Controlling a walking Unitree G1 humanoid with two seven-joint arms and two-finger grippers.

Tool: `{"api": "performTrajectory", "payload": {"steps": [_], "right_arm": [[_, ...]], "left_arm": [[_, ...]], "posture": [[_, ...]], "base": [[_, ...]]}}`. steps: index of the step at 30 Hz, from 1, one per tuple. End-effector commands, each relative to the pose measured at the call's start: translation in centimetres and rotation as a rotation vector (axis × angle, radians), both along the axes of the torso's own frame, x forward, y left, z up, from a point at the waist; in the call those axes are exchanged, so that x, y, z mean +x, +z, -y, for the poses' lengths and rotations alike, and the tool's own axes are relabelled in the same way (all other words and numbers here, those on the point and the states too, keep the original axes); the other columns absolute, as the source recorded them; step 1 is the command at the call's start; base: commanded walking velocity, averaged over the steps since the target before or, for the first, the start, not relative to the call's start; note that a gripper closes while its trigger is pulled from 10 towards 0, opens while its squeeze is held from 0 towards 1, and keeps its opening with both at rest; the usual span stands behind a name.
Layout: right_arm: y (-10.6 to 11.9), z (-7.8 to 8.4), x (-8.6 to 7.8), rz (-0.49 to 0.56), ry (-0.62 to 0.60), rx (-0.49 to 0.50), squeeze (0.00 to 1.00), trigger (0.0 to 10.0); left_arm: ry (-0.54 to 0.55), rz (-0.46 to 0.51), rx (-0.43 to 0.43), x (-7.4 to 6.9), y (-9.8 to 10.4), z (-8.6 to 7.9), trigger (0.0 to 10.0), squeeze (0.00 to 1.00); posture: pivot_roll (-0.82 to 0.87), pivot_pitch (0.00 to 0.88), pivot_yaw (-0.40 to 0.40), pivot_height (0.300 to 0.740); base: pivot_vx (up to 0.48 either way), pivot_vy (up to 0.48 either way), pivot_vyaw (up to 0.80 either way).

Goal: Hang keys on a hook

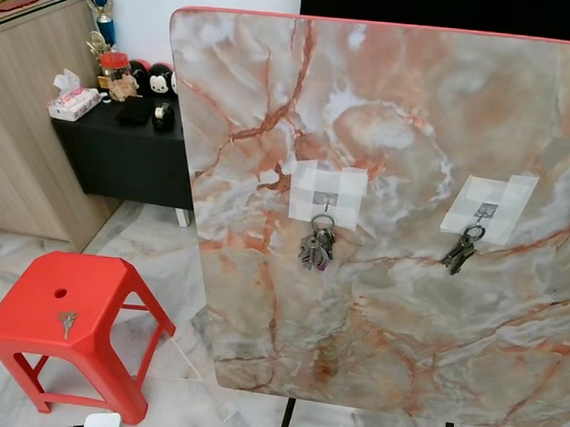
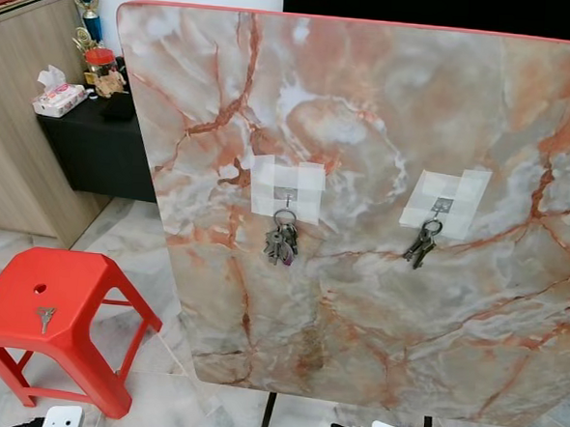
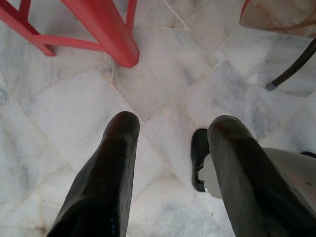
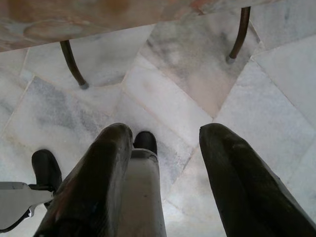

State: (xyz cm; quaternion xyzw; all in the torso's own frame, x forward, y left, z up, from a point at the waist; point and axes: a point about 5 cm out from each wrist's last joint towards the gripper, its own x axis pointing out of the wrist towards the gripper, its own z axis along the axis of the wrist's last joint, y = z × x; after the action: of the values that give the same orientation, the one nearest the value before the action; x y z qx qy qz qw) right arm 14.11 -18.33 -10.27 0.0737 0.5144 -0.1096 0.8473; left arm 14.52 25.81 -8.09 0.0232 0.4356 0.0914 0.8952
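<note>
We judge the single key (image 1: pixel 66 323) on the red stool (image 1: pixel 26 328), lower left, light, stiff and slippery, best pinched by its head, both our grippers' jaws hanging apart and empty.

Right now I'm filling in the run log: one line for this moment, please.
single key on red stool | two hooks already loaded | left gripper open, idle | right gripper open, idle

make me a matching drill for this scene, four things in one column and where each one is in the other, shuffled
Things:
1. key bunch
2. single key
3. dark keys
4. tissue box

Places:
A. on the red stool
B. on the black side table
C. on the left hook of the marble board
D. on the right hook

Pairs: 1-C, 2-A, 3-D, 4-B
</note>
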Motion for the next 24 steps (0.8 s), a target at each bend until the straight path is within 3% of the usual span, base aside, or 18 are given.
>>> {"api": "performTrajectory", "payload": {"steps": [1, 11, 24], "right_arm": [[-0.09, 0.09, -0.27, -0.009, -0.012, -0.005, 0.00, 10.0], [-0.28, 0.16, -0.86, -0.022, -0.014, -0.004, 0.00, 10.0], [-0.24, 0.53, -0.91, -0.015, 0.020, -0.015, 0.00, 10.0]], "left_arm": [[0.017, -0.028, 0.001, -0.43, -0.15, -0.30, 10.0, 0.00], [0.026, -0.052, -0.002, -1.21, -0.42, -0.38, 10.0, 0.00], [0.028, -0.046, -0.009, -1.05, -0.45, -0.13, 10.0, 0.00]], "posture": [[0.19, 0.000, -0.014, 0.740], [0.19, 0.000, -0.018, 0.740], [0.19, 0.000, -0.021, 0.740]], "base": [[0.000, 0.000, 0.00], [0.000, 0.321, 0.00], [0.000, 0.331, 0.04]]}}
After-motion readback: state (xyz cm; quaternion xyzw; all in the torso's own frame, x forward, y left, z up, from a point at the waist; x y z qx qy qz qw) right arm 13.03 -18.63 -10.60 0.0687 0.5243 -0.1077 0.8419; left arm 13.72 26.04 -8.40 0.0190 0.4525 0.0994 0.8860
